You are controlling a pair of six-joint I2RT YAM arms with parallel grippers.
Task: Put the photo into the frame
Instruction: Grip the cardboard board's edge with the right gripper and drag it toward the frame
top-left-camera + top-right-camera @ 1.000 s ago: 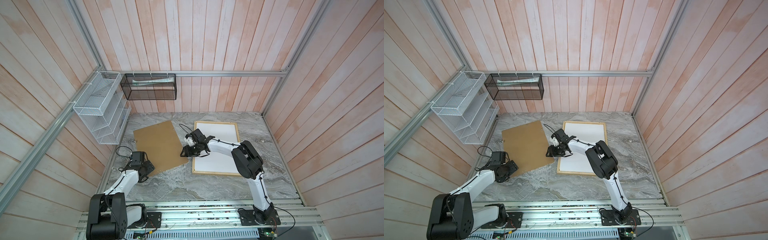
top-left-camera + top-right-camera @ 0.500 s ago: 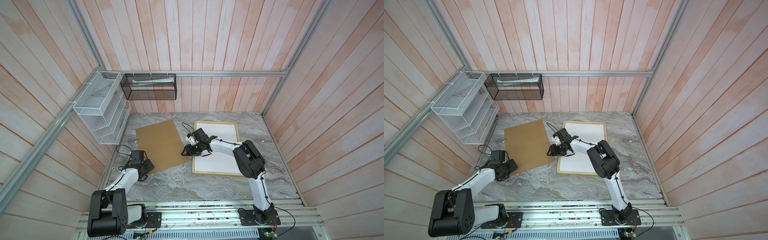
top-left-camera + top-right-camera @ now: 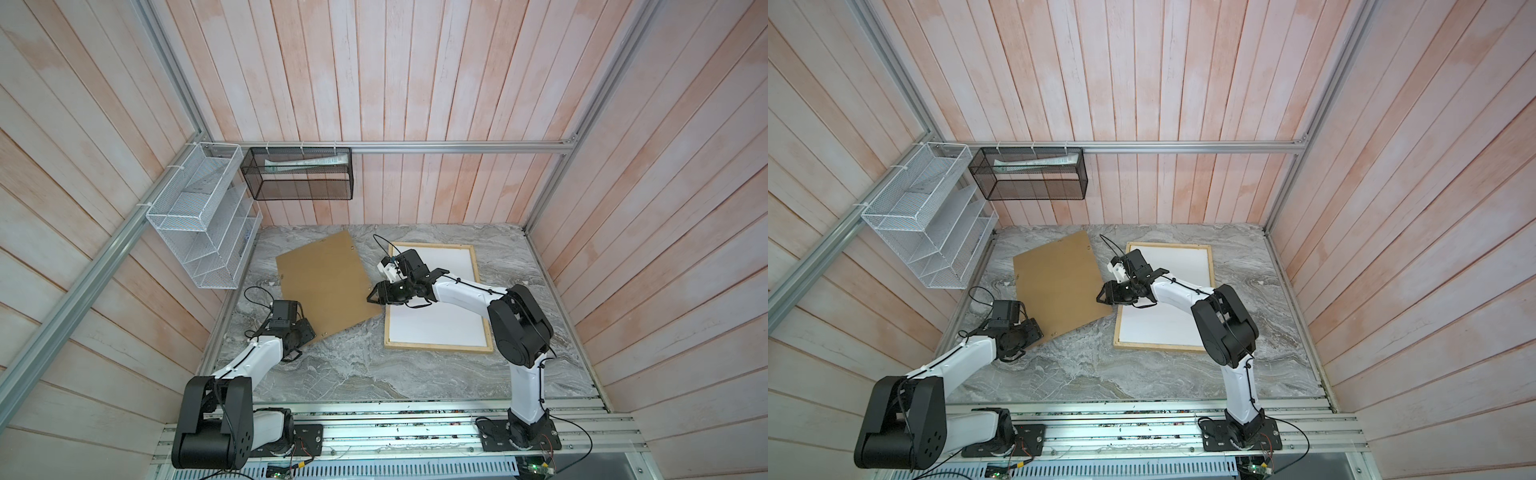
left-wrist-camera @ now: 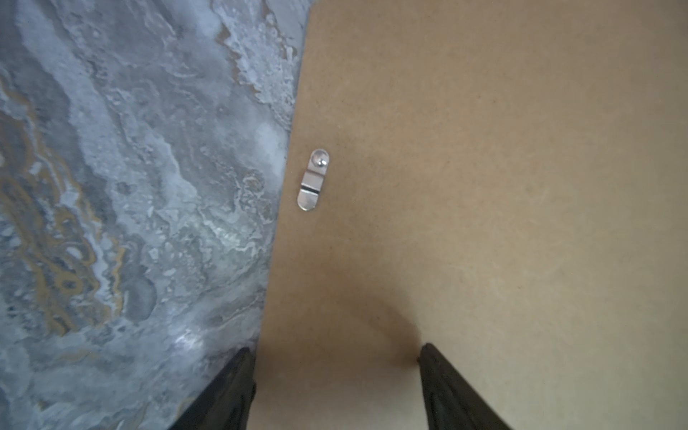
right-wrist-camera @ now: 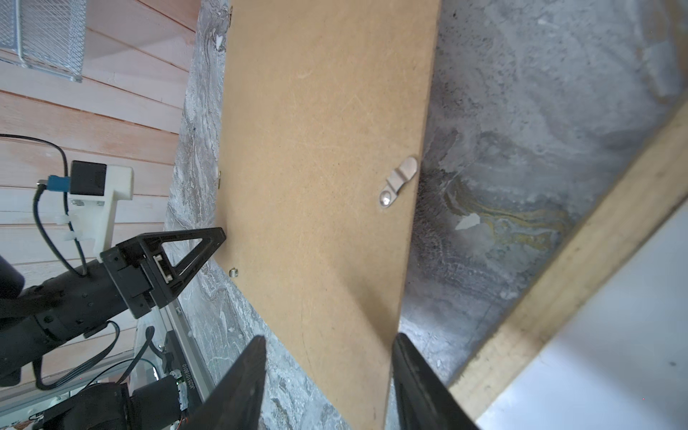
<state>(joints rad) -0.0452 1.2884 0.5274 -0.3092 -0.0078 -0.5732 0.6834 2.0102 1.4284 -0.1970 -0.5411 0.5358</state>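
Backing board (image 3: 324, 282) shifted, corner just beside frame (image 3: 436, 348)

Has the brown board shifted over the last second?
Yes. In both top views the brown board has slid a little away from the robot's side, so its far corner now lies closer to the back wall.

The counter (image 3: 374, 374) is grey marbling with ochre veins. The backing board (image 3: 324, 286) is plain brown, its clip (image 4: 313, 180) silver. The frame (image 3: 436, 347) is pale wood around a white sheet (image 3: 440, 324). The walls (image 3: 415, 83) are whitewashed pink planks. The wire rack (image 3: 199, 224) is white and the mesh basket (image 3: 299, 183) black.
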